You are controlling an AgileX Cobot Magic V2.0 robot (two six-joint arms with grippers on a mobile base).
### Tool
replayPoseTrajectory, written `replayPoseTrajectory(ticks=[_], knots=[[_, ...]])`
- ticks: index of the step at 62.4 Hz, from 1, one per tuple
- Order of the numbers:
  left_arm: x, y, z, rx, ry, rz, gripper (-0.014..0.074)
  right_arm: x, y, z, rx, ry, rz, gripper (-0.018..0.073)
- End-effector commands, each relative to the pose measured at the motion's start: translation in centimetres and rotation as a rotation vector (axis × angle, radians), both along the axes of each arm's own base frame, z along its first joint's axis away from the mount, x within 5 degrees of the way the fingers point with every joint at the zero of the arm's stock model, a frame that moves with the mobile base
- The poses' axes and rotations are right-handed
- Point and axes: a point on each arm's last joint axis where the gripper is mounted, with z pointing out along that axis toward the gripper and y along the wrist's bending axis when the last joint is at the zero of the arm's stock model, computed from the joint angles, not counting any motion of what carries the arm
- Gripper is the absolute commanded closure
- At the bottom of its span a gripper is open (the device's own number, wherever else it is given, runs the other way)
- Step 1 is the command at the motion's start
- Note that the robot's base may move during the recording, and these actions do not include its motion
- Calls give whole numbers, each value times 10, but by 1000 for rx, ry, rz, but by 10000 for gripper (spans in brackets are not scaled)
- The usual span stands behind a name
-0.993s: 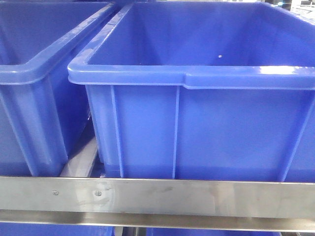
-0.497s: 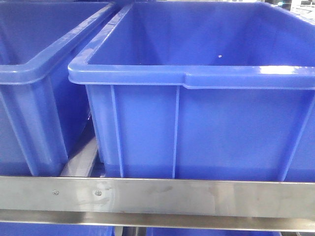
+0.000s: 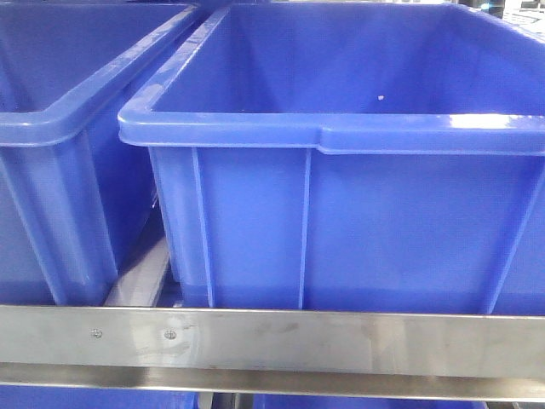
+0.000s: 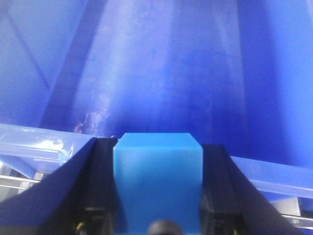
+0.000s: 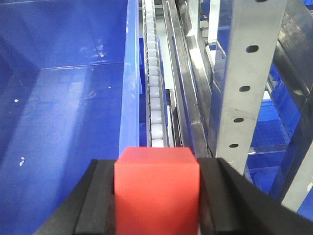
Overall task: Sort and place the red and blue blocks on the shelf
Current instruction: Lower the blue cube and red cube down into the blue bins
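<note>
1. The shelf (image 3: 272,341) is carrying two large blue bins (image 3: 358,221) side by side behind its steel front rail. In the front view, nothing is differing from a second ago.
2. The left gripper (image 4: 157,147) is pinching the blue block (image 4: 157,181) between its black fingers, at a bin's rim and facing inward.
3. The right gripper (image 5: 156,164) is clamping the red block (image 5: 156,191) above a bin's edge, beside the white roller track (image 5: 153,98).
</note>
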Motion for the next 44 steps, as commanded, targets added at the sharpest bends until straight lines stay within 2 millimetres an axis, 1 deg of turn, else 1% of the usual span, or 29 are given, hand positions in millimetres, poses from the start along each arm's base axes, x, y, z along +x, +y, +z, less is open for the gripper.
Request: replayPoseTrajectory(ticks=[1,24,44], knots=[[3,-1,15,-11,-100,-12,463,1,-2,17,-14,-109,-14,502],[3,-1,15,-11,-100,-12,463,1,-2,17,-14,-110,-14,502],[3,-1,15,-11,-100,-12,463,2,-2,22,-17,-167,-17,502]])
